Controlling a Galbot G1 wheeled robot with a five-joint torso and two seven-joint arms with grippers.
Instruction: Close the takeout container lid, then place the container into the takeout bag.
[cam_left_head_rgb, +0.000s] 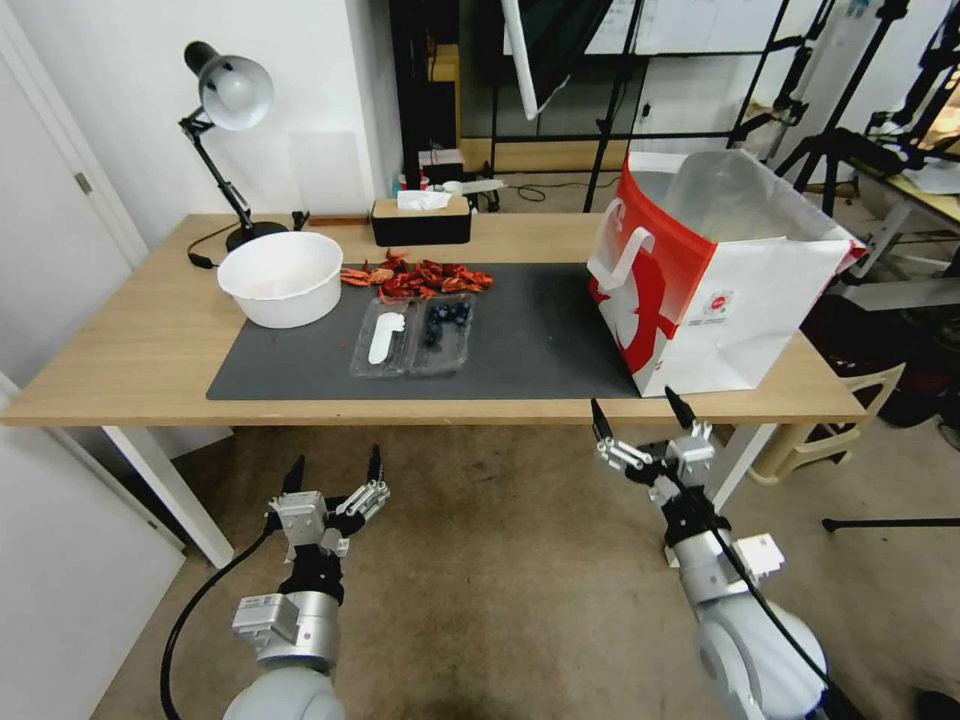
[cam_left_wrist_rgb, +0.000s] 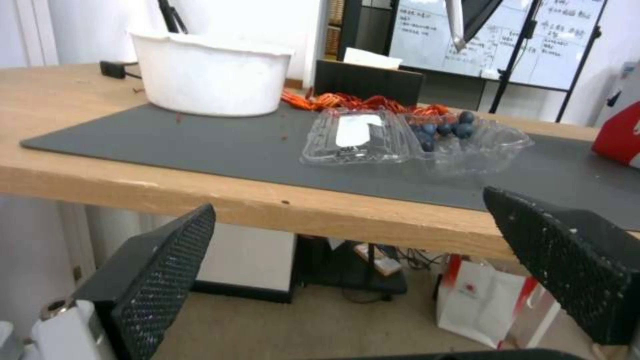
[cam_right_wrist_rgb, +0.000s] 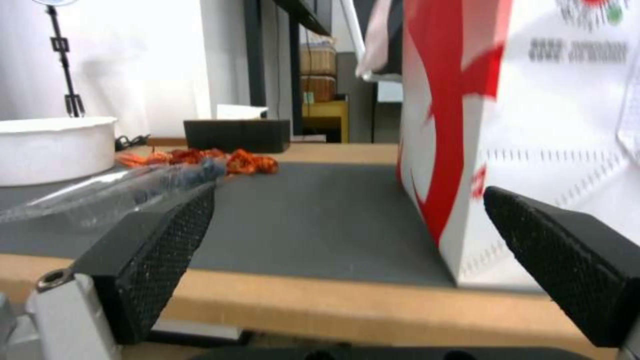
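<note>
Clear takeout container (cam_left_head_rgb: 441, 332): open flat at frame centre on grey mat (cam_left_head_rgb: 540, 340), lid (cam_left_head_rgb: 384, 338) beside it.
Takeout bag (cam_left_head_rgb: 715, 270): upright, right.
Left gripper (cam_left_head_rgb: 334, 473): lower left, jaws spread, empty.
Right gripper (cam_left_head_rgb: 641, 412): lower right, jaws spread, empty.

No text can be read: the takeout bag (cam_left_head_rgb: 720, 290) logo and the whiteboard (cam_left_wrist_rgb: 487, 40) writing are too blurred.

I am working in what looks like a lab or recording studio set up in an office room: black tripods and light stands (cam_left_head_rgb: 820, 110) crowd the back, a written-on whiteboard (cam_left_wrist_rgb: 480, 40) stands behind the wooden tabletop (cam_left_head_rgb: 120, 350), cables run over worn carpet (cam_left_head_rgb: 480, 560), and a desk lamp (cam_left_head_rgb: 230, 100) sits by the wall.
</note>
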